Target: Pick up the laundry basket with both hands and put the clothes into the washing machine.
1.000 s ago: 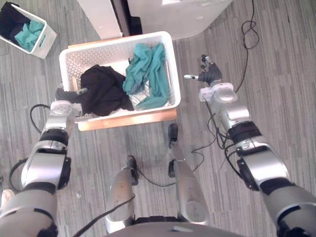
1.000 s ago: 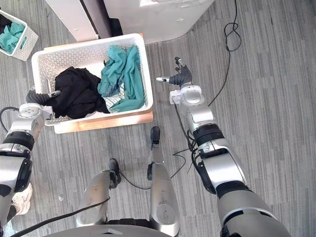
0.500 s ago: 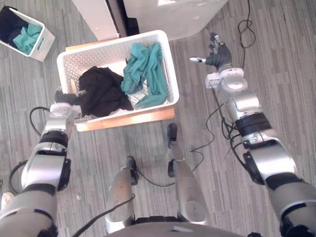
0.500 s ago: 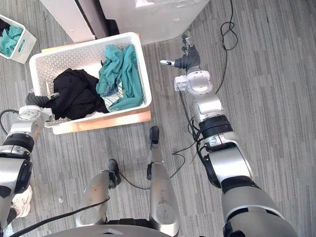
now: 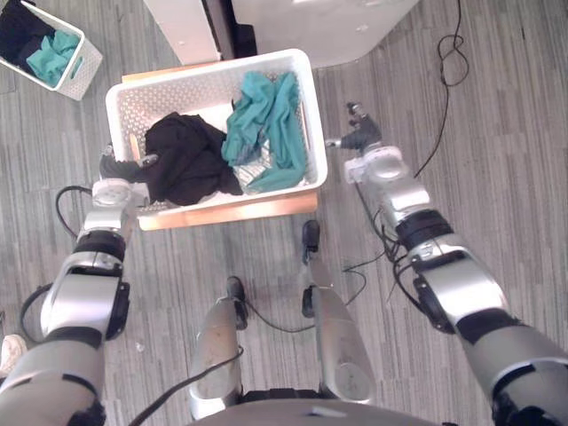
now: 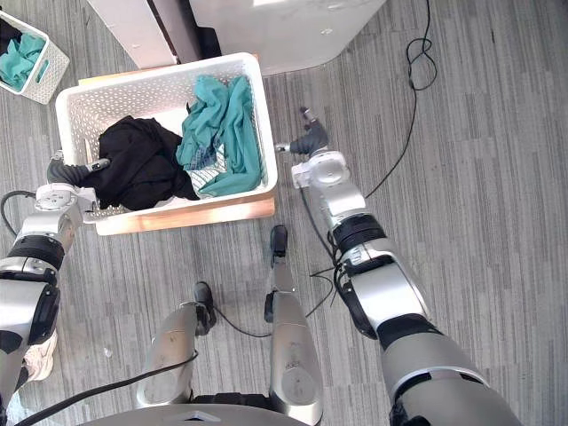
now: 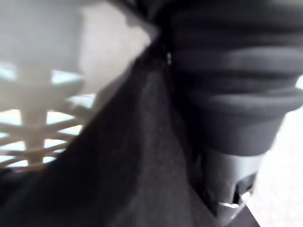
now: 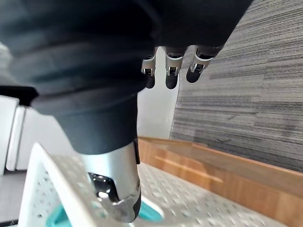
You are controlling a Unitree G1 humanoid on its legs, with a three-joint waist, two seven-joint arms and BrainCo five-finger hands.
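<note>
The left hand stays against one end wall of the laundry basket, and whether it grips I cannot tell. The basket rests on a wooden board, with the black garment just past that hand and the teal clothes nearer the other. The right hand, out wide toward the washing machine a moment ago, has swung in just beside the opposite wall, fingers straight, holding nothing. The two-handed lift looks close but has not begun.
</note>
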